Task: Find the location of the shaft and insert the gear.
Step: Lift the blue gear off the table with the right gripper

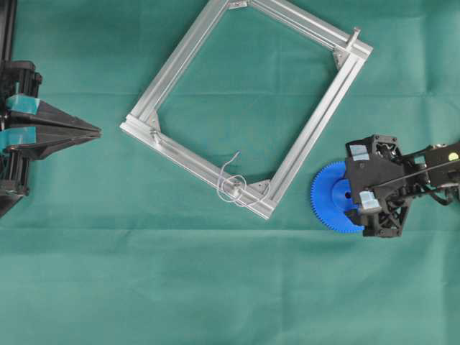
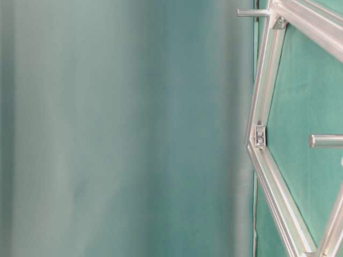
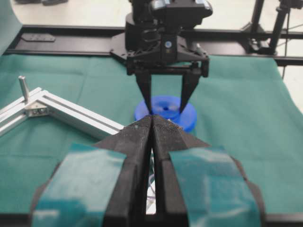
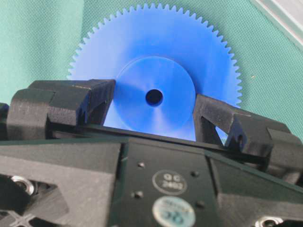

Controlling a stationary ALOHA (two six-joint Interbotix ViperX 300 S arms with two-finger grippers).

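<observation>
a: where's the gear (image 1: 332, 194) relative to the right gripper (image 4: 154, 101)?

b: directly beneath it, lying flat on the green cloth (image 1: 215, 287) just outside the frame (image 1: 316, 122), by the rail on the right of the overhead view. the fingers (image 4: 87, 101) straddle the raised hub, one on each side, with the centre hole between them. they look about at the hub's edge, but i can't tell if they're pressing yet — so not a confirmed grip.

a: and the left gripper (image 1: 93, 131)?

b: pinched together, empty, well apart on the far side of the frame. the right arm is plainly the nearer one.

a: which way does the gear face?

b: hub and hole straight up, so its axis is vertical. the shaft (image 1: 235, 185) — the one with the pale wire (image 1: 228, 169) looped round it — stands on the nearest corner bracket, to the left of the gear in the overhead view.
</observation>
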